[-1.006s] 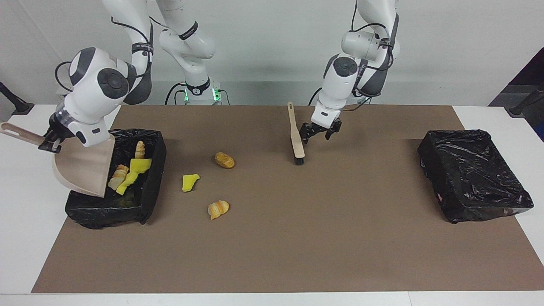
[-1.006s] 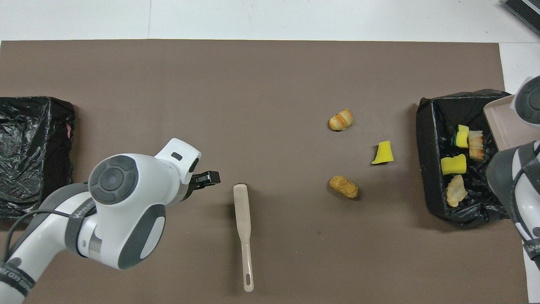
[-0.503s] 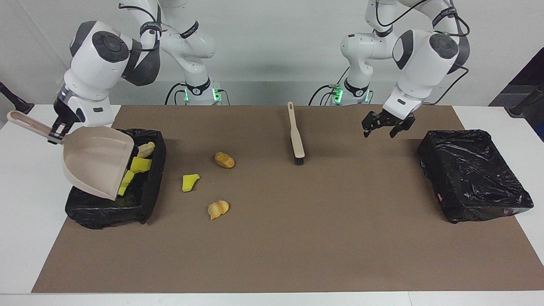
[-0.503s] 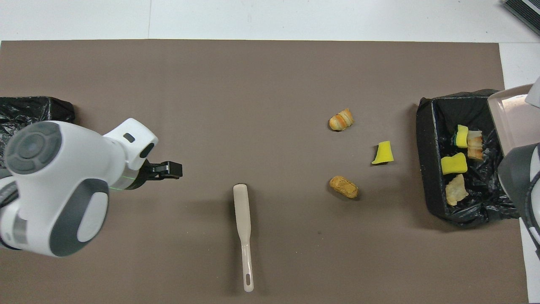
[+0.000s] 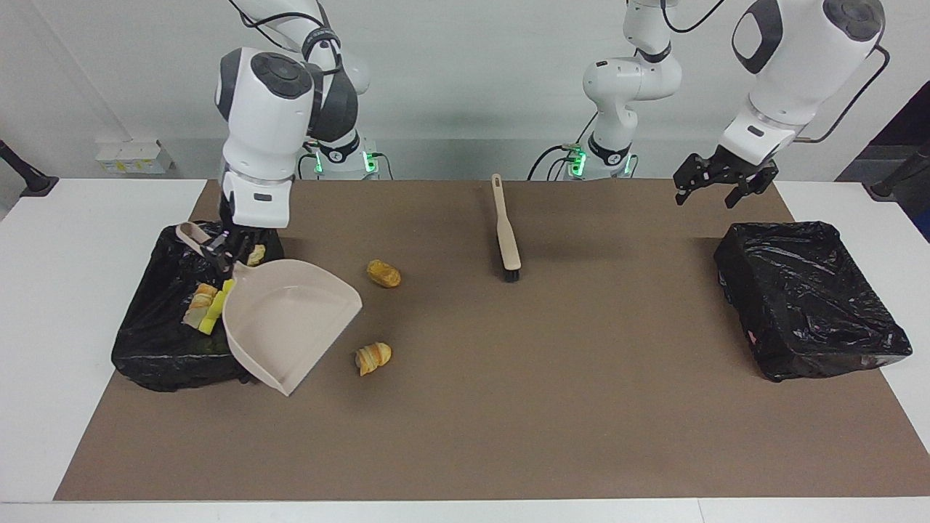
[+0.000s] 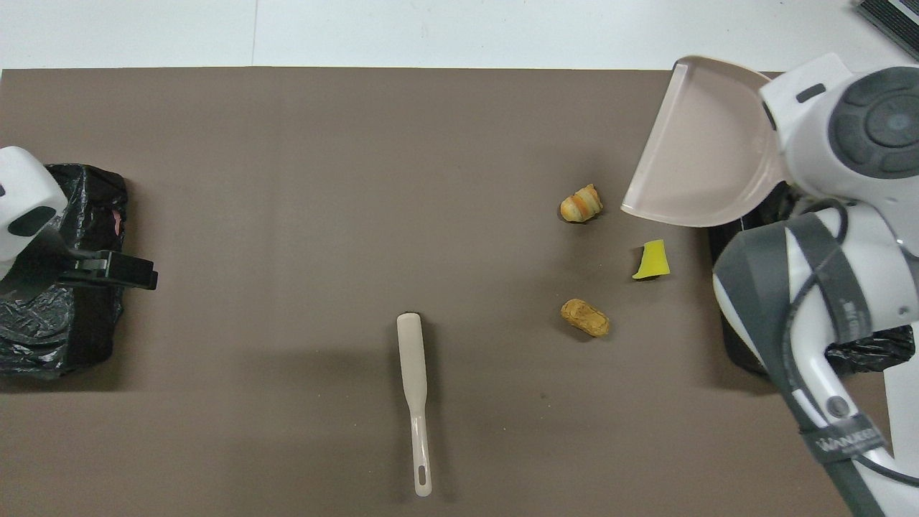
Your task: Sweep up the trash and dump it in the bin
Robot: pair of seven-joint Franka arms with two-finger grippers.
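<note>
The right end effector (image 5: 227, 250) is closed on the handle of the beige dustpan (image 5: 290, 323) and holds it in the air, over the edge of the black-lined bin (image 5: 156, 349) at the right arm's end of the desk (image 5: 508, 436). The pan is tilted, with its open mouth turned toward the middle of the desk.

Some trash (image 5: 203, 305), yellow sponge chunks and tan bread-like lumps, lies inside this bin. Three scraps are on the brown mat beside the bin: a tan lump (image 5: 383, 274) nearer to the robots, a striped orange lump (image 5: 373, 357) farther from them, and a yellow sponge piece (image 6: 652, 260) between them, which the dustpan covers in the facing view.

The brush (image 5: 506, 236) lies flat near the middle of the mat, its handle pointing toward the robots, and nothing touches it.

The left end effector (image 5: 717, 189) hangs in the air with its fingers spread apart and empty, near the second black bin (image 5: 810, 298) at the left arm's end.
</note>
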